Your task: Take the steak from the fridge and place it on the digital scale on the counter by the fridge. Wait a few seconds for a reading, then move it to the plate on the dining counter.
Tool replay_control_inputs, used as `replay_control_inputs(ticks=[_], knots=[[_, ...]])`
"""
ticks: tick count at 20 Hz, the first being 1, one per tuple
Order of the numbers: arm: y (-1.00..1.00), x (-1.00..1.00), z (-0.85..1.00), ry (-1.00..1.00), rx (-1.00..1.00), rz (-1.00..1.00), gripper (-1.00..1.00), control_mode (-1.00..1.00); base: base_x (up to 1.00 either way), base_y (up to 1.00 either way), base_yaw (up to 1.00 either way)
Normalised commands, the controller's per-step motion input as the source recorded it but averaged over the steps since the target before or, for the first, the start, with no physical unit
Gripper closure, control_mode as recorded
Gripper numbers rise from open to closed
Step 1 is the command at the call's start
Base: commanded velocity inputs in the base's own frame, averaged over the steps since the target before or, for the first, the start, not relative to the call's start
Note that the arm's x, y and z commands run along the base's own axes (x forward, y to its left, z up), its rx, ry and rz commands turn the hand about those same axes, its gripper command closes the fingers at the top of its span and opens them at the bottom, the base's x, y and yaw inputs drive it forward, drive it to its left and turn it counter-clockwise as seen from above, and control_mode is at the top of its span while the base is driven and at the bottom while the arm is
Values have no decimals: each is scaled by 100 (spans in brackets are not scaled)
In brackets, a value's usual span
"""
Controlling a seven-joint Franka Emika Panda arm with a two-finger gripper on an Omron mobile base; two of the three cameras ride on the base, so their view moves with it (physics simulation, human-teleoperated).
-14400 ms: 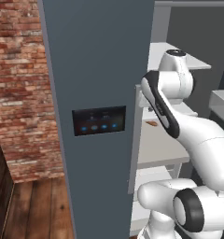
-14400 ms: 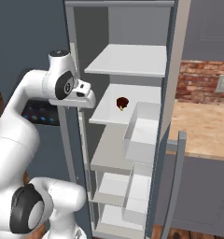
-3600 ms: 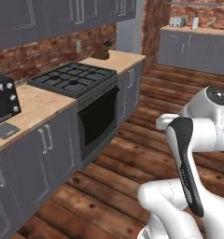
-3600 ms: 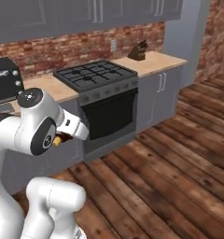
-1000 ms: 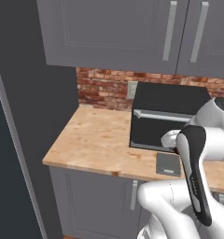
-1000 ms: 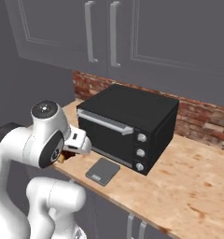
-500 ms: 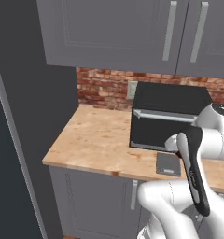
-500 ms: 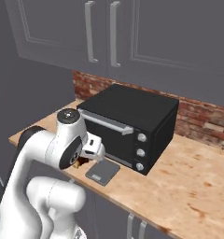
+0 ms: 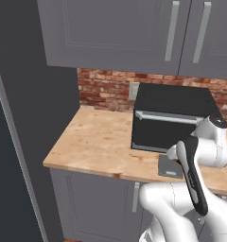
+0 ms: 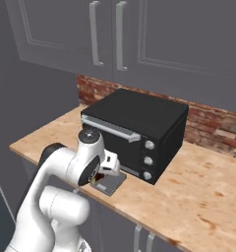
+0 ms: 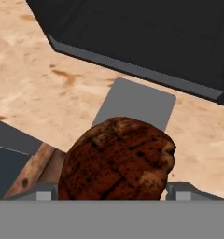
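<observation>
Grey cabinets and a brick backsplash frame the wood-grain tabletop (image 9: 96, 144) you are working over, with the slate-grey side of the fridge (image 9: 35, 118) at its left end. You have the steak (image 11: 116, 161) out of the fridge already: it sits between the finger tips of the end effector (image 11: 111, 189), which reads as clamped on it, though the tips are mostly hidden at the frame's lower edge. The meat hangs near the tabletop's front edge, short of the digital scale (image 11: 135, 107), which lies bare just in front of the black toaster oven (image 10: 137, 130).

So, by my reading, the fetch is done and the carry is nearly done. Left for you: set the steak on the pad, wait for a reading, then take it to the plate on the dining counter.

Count: one steak, one scale, one toaster oven with three knobs, and two upper cabinet handles in each base view.
</observation>
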Motion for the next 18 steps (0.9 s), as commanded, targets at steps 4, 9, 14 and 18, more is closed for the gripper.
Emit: replay_control_inputs(ticks=[4, 9, 14, 18], knots=[[-25, 38, -29, 0, 0, 1, 100, -100, 0, 0, 0], [-4, 30, -27, 0, 0, 0, 100, -100, 0, 0, 0], [-9, 35, -25, 0, 0, 0, 100, -100, 0, 0, 0], [-16, 38, -26, 0, 0, 0, 100, -100, 0, 0, 0]])
